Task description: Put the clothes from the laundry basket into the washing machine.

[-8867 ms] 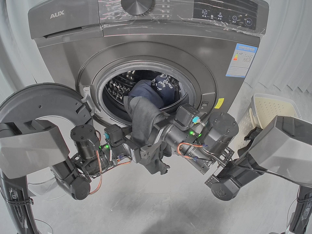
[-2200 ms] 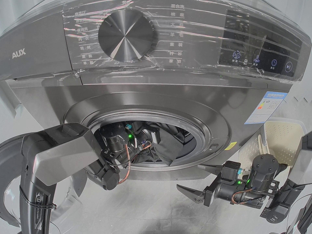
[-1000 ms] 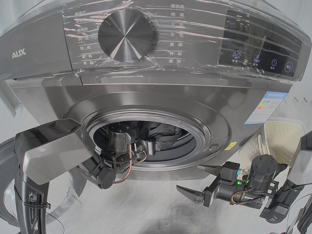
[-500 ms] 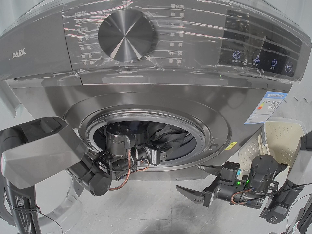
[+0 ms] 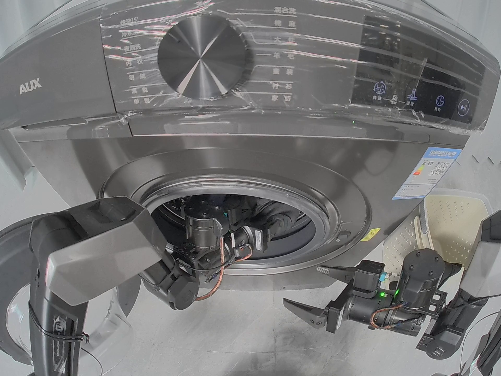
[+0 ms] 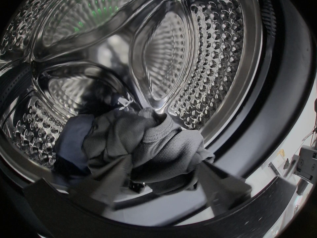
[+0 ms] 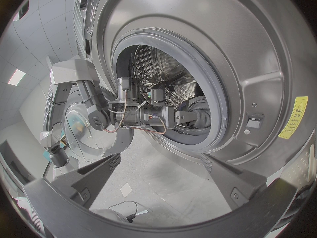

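Observation:
The washing machine [image 5: 250,152] stands with its round opening uncovered. A bundled grey garment [image 6: 155,149] lies at the front of the steel drum [image 6: 198,50], with a navy garment [image 6: 71,139] beside it. My left gripper [image 6: 163,162] reaches through the opening, open, one finger on each side of the grey bundle; the same gripper [image 5: 271,231] meets the dark clothes [image 5: 282,215] in the head view. My right gripper [image 5: 302,286] hangs open and empty outside, below the opening's right edge. From the right wrist, the left gripper [image 7: 190,116] touches the grey cloth [image 7: 203,113].
The cream laundry basket [image 5: 459,220] stands to the machine's right, behind my right arm. The machine's door [image 5: 15,267] is swung open on the left, its glass bowl [image 7: 82,129] facing out. Bare grey floor [image 5: 250,330] lies in front.
The camera came much closer to the machine. The grey garment that hung out of the opening is now inside. The right arm withdrew. The left gripper pulled back, then pushed in again.

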Controlling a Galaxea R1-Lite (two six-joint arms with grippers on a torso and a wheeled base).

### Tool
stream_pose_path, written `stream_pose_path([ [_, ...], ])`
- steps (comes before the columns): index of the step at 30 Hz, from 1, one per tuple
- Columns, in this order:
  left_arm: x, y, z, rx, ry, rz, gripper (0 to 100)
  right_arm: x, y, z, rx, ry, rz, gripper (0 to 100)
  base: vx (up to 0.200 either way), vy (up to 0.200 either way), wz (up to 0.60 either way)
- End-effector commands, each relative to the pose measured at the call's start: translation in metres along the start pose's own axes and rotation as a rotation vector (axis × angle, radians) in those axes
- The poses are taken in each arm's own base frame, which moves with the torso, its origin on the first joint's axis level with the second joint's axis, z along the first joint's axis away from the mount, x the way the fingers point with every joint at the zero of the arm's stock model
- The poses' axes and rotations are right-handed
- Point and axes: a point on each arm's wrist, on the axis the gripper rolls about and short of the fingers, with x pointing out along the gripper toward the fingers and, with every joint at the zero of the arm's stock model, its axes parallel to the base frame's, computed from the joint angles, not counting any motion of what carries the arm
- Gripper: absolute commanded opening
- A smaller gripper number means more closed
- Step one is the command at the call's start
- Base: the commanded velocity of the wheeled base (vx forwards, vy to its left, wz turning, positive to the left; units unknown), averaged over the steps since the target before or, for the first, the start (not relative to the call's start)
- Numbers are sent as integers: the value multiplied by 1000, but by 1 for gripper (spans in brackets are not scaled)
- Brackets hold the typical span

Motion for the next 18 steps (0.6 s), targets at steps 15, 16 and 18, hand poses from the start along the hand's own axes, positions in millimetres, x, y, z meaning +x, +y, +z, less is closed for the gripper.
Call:
stream_pose_path([
  [15,55,58,25,-55,-304,237,0,1,0,-1,0,5,0,100,0,0,0],
  [16,55,58,25,-55,-304,237,0,1,0,-1,0,5,0,100,0,0,0],
  [18,57,64,34,-70,-337,273,0,1,0,-2,1,8,0,100,0,0,0],
])
